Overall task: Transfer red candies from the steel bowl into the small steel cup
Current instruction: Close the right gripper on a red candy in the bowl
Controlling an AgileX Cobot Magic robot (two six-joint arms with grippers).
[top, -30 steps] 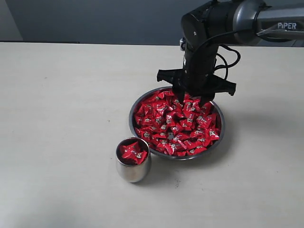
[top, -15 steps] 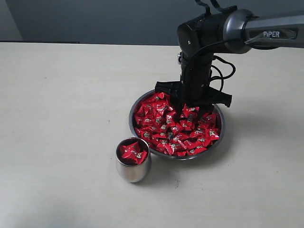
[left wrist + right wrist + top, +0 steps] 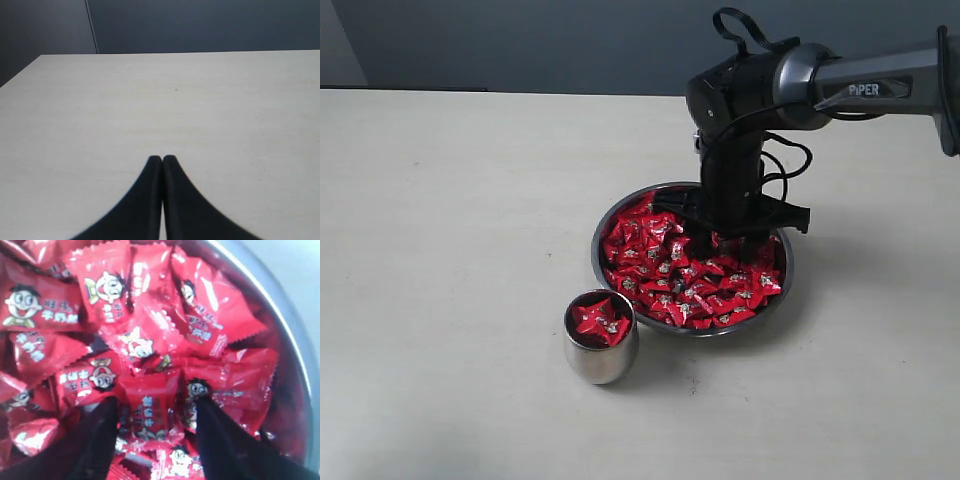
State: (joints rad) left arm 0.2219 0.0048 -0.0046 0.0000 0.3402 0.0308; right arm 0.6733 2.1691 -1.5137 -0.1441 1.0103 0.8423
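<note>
Red candies [image 3: 688, 272] crowded the right gripper's [image 3: 154, 404] spread jaws (slick wrappers); closing might pinch several, or slip.

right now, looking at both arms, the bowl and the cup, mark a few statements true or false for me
1. The right gripper is down among the red candies in the steel bowl, jaws open. True.
2. The small steel cup is empty. False: a few red candies lie in it.
3. The left gripper is open over the bowl. False: it is shut, above the table, with no bowl in its view.
4. The cup stands upright beside the bowl, outside it. True.
</note>
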